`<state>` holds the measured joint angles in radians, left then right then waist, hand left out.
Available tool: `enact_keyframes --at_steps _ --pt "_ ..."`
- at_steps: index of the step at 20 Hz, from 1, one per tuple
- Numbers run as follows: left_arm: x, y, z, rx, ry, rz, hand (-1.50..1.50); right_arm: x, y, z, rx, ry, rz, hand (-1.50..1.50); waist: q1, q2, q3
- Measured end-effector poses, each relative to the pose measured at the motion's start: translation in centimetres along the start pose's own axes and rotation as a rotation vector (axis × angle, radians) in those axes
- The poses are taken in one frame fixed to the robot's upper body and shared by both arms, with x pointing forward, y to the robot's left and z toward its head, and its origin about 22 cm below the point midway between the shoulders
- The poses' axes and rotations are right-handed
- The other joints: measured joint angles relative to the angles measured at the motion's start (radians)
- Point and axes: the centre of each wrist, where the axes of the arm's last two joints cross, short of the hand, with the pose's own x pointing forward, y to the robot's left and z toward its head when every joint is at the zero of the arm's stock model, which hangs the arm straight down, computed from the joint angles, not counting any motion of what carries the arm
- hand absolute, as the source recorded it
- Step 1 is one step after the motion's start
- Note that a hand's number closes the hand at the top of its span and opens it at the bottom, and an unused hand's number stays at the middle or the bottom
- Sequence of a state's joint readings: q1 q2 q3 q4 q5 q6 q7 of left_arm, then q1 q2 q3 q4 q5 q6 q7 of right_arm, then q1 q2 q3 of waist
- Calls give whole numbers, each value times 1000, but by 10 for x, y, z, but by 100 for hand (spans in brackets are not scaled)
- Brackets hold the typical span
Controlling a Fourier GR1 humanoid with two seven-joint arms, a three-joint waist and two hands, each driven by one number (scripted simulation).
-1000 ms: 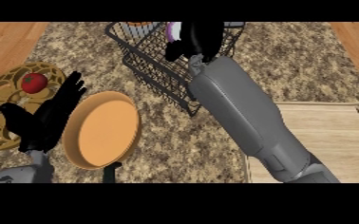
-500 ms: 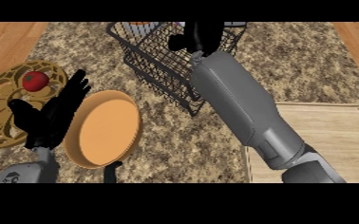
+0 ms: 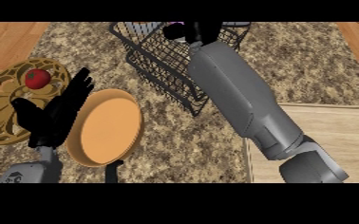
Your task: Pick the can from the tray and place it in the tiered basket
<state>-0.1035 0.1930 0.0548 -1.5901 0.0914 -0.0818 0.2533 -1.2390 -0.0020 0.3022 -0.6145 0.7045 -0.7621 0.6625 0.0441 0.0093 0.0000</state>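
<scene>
Mostly done, by the look of it: the right hand [image 3: 198, 30] is up over the black wire basket [image 3: 151, 59] at the far side of the counter [image 3: 294, 61], forearm stretched across the basket's right end. Beside the hand there's a small purple-white sliver, probably the can [image 3: 175, 24], at the basket's top edge. Can't tell whether the fingers are curled round it or already off it; the hand is dark and partly cut by the view's top. Can't tell either if the can sits inside the basket or is held above it. So pick-up looks finished; what's left, I'd judge, is the release and pulling the arm back. Left hand [image 3: 60, 111] rests open, fingers up, at lower left beside the orange pan [image 3: 105, 128]. Gold tray [image 3: 21, 102] at left holds only a red apple [image 3: 37, 78].
</scene>
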Motion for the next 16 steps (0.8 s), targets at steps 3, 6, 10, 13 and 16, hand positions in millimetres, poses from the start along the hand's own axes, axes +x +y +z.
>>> enact_keyframes --at_steps 3,6,10,13,16 --pt "-5 2 3 4 5 2 0 5 -7 -4 -20 26 -103 -150 -5 -1 0" --pt "-9 1 6 8 6 5 0 6 -14 -6 -58 57 -220 -150 -9 -2 0" --pt "-10 8 9 26 15 6 0 5 -32 -14 -124 88 -381 -150 -24 -6 1" --pt "-12 15 9 38 20 6 0 -4 -47 -22 -191 106 -462 -150 -34 -8 1" --pt "-9 14 8 49 24 8 0 -19 -66 -28 -260 116 -504 -150 -49 -13 1"
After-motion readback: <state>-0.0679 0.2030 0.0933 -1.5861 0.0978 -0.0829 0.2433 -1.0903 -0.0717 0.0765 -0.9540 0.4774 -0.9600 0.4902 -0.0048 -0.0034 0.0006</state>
